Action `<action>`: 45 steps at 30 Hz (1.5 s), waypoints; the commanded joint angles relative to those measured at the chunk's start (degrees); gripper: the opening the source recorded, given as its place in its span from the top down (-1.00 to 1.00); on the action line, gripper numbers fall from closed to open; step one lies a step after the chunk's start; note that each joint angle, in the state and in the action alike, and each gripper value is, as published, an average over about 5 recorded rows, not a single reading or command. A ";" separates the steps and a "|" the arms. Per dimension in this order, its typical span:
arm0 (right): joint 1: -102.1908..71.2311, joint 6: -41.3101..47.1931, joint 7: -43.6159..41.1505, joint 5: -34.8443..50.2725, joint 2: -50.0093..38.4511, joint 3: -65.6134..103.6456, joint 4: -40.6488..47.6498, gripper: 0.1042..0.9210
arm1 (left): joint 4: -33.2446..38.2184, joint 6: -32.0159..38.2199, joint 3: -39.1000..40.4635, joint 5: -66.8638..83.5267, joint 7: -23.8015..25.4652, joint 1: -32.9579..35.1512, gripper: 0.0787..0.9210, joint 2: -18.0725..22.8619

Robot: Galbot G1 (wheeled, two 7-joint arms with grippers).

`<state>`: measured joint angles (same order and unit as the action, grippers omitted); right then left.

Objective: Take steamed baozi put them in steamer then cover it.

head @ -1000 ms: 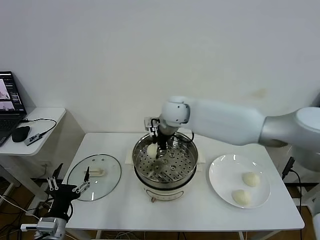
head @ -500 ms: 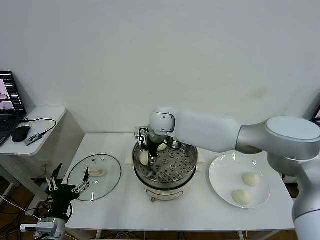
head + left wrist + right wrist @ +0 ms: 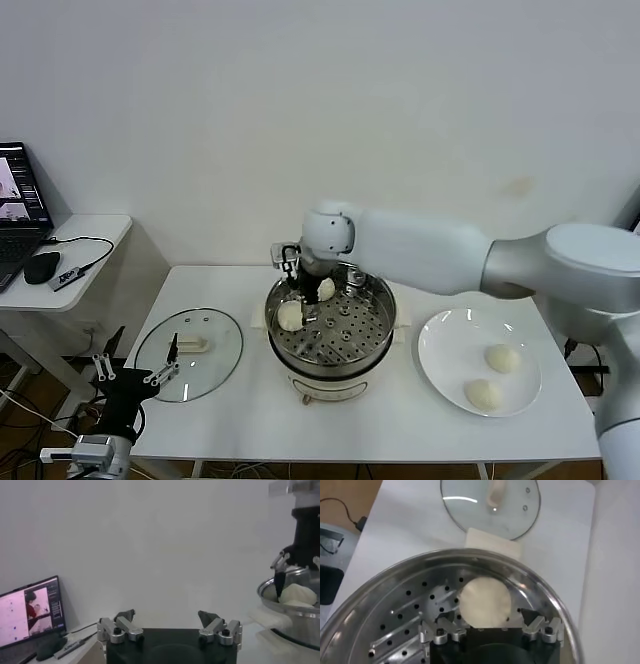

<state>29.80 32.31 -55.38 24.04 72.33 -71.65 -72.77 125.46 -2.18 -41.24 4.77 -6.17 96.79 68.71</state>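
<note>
The steel steamer point(image 3: 345, 345) stands mid-table on its cream base. Two baozi lie on its perforated tray, one at the left side point(image 3: 290, 316) and one at the back point(image 3: 326, 289). My right gripper point(image 3: 300, 292) hangs open just above the left one. In the right wrist view that baozi point(image 3: 484, 601) rests on the steamer's tray point(image 3: 395, 625) between the spread fingers point(image 3: 487, 624), free of both. Two more baozi point(image 3: 501, 358) point(image 3: 483, 394) lie on the white plate point(image 3: 440, 350). My left gripper point(image 3: 130, 378) is parked open and empty off the table's front left point(image 3: 167, 622).
The glass lid point(image 3: 188, 352) with its cream handle lies flat on the table left of the steamer, also seen in the right wrist view point(image 3: 490, 505). A side table with a laptop point(image 3: 20, 200) and a mouse stands at far left.
My right gripper carried a baozi to the left side of the steamer tray, set it down, let go and rose a little. The left arm has not moved.
</note>
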 commanded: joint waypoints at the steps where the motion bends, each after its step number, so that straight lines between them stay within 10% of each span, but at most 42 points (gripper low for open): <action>1: 12.53 -3.68 -7.27 -0.66 -20.95 -4.96 -15.91 -0.76 | -0.21 -0.02 0.22 0.02 0.06 -0.34 -0.77 -0.12; 22: -17.33 -12.88 -9.75 -22.97 -57.46 12.78 -27.27 -0.76 | -0.29 -0.01 2.90 -1.38 0.06 0.18 -0.77 -0.07; 45: -34.75 -13.18 -7.76 -29.17 -50.51 21.21 -20.10 -0.76 | 0.13 -0.22 2.48 -2.19 0.09 1.34 -0.77 0.35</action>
<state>1.42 19.61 -63.59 -2.27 19.80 -53.88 -96.01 125.62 -2.35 -38.77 2.65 -6.07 98.10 69.10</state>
